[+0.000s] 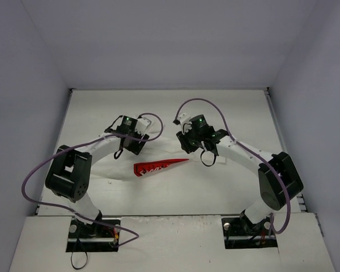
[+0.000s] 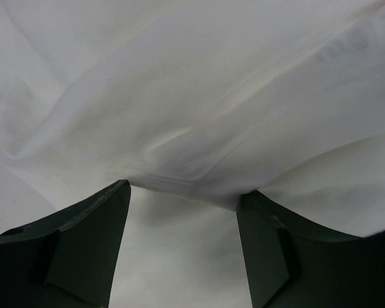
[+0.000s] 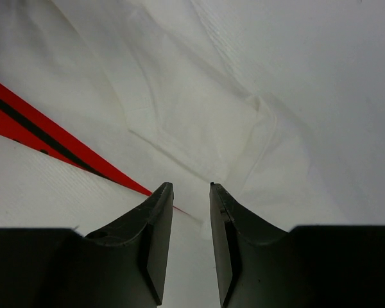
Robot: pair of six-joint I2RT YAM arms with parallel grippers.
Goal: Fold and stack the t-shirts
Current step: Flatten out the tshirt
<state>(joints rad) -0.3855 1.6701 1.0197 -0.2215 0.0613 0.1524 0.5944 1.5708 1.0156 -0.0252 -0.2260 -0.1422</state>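
- The white t-shirt (image 1: pixel 158 156) lies spread and rumpled on the table (image 1: pixel 175 232), in the middle stretch between the two arms; white on white, so its outline is hard to trace from the top view
- A thin wedge of its red print (image 1: pixel 158 168) shows between the two claws, a little nearer the arm bases, with the rest of the print hidden under folded cloth
- The left gripper (image 1: pixel 127 148) sits down at the cloth on the left of that red wedge, and the right gripper (image 1: pixel 192 146) sits on its right
- From the left wrist, the left gripper (image 2: pixel 185 190) has its jaws spread wide and unclenched; a hemmed fold of the t-shirt (image 2: pixel 199 96) bridges the gap right at the tips, touching both dark fingers (image 2: pixel 90 244), and more cloth fills the view beyond
- From the right wrist, the right gripper (image 3: pixel 189 186) has its jaws drawn nearly together, with only a narrow slot between them; the tips are well above the surface of the t-shirt (image 3: pixel 199 115) beside a creased fold
- Whether any cloth is pinched in that slot cannot be told
- The red print (image 3: pixel 25 128), with dark lines in it, runs as a slanted band to the left of the right claw's fingers (image 3: pixel 157 237), its point ending just beside the left fingertip
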